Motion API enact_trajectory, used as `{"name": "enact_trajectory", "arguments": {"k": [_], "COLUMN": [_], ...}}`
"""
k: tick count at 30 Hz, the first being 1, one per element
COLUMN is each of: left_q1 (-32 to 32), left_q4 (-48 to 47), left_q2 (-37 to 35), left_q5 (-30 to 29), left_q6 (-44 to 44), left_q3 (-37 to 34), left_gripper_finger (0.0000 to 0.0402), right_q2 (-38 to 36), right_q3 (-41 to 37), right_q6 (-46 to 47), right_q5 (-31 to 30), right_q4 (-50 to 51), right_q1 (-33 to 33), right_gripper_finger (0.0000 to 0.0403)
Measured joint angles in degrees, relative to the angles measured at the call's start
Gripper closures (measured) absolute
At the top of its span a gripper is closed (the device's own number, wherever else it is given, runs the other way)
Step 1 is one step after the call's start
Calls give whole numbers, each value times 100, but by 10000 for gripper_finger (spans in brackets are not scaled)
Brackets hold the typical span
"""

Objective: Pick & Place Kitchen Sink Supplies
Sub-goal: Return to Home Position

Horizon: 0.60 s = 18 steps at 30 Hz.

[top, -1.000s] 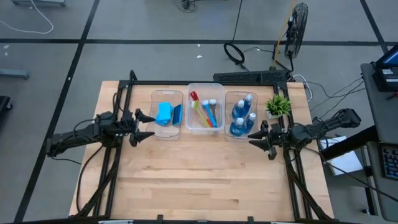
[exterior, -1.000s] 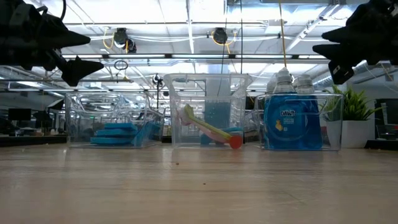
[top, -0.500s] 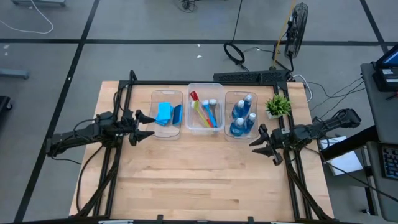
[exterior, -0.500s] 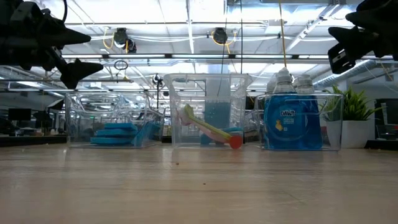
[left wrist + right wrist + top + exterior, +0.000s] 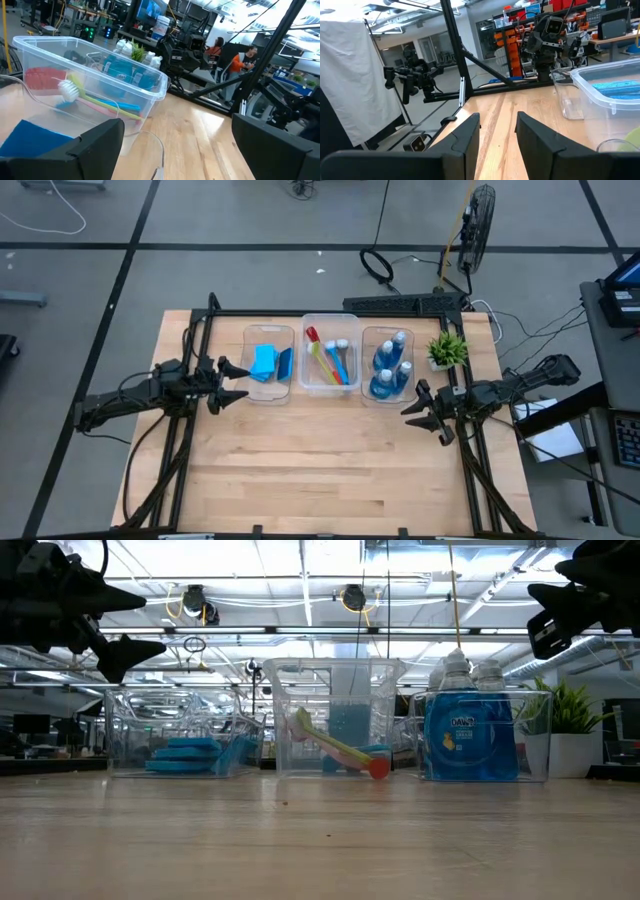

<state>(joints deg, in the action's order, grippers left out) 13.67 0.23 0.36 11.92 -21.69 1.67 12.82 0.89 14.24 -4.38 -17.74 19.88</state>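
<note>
Three clear tubs stand in a row at the table's far side. The left tub (image 5: 270, 364) holds flat blue sponges (image 5: 190, 753). The middle tub (image 5: 330, 365) holds long-handled brushes (image 5: 95, 97), one with a red head (image 5: 378, 768). The right tub (image 5: 388, 368) holds blue bottles (image 5: 470, 735) with pale caps. My left gripper (image 5: 240, 382) hovers open above the table, just left of the sponge tub. My right gripper (image 5: 412, 412) hovers open in front of the bottle tub's right corner, holding nothing.
A small green potted plant (image 5: 447, 350) stands right of the bottle tub. A dark frame (image 5: 330, 313) runs along the far edge and down both sides. Bare wood (image 5: 320, 460) stretches from the tubs to the near edge. People show in the room beyond (image 5: 245, 57).
My right gripper has drawn back from the bottle tub, a little toward the table's near edge and right, and has risen slightly. It has held still for the last half second. The left gripper and the tubs have stayed put.
</note>
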Motion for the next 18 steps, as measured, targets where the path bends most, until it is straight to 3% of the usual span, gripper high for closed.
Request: {"name": "enact_trajectory", "arguments": {"k": [18], "left_q1": [0], "left_q4": [0], "left_q2": [0], "left_q5": [0], "left_q6": [1], "left_q3": [0], "left_gripper_finger": [22], "right_q2": [0], "right_q3": [0], "right_q6": [0], "right_q5": [-2], "right_q4": [0], "right_q1": [0], "right_gripper_finger": [287]}}
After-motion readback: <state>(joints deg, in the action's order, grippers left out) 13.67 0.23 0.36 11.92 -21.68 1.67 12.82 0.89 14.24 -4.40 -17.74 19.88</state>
